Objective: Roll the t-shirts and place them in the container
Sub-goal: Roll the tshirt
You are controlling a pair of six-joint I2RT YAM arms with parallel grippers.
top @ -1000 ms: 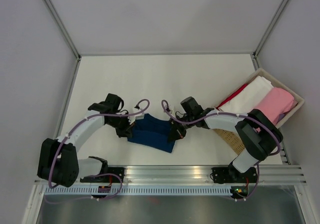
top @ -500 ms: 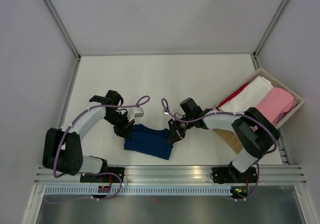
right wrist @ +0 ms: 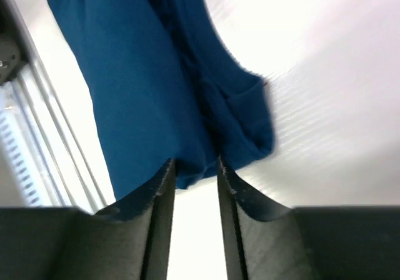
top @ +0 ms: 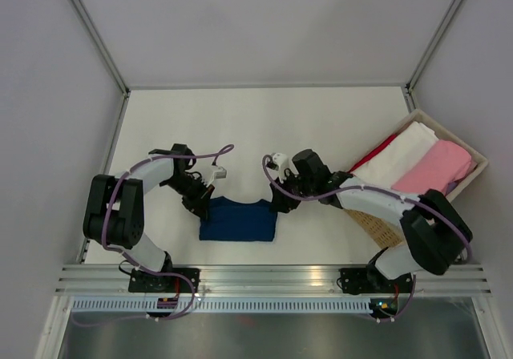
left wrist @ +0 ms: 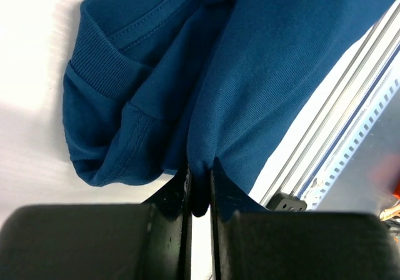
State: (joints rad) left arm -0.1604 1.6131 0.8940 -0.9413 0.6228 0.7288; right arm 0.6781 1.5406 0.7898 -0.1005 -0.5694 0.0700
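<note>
Here, left hand clamped on navy t-shirt, right hand apart at its blurred edge

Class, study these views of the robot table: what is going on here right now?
Two arms are handling a navy t-shirt, which lies as a compact folded bundle near the front edge of the table. The left gripper pinches a fold at its left end. The right gripper sits at the right end with fingers apart, cloth edge between them. A basket at the right holds a white cloth and a pink cloth.
</note>
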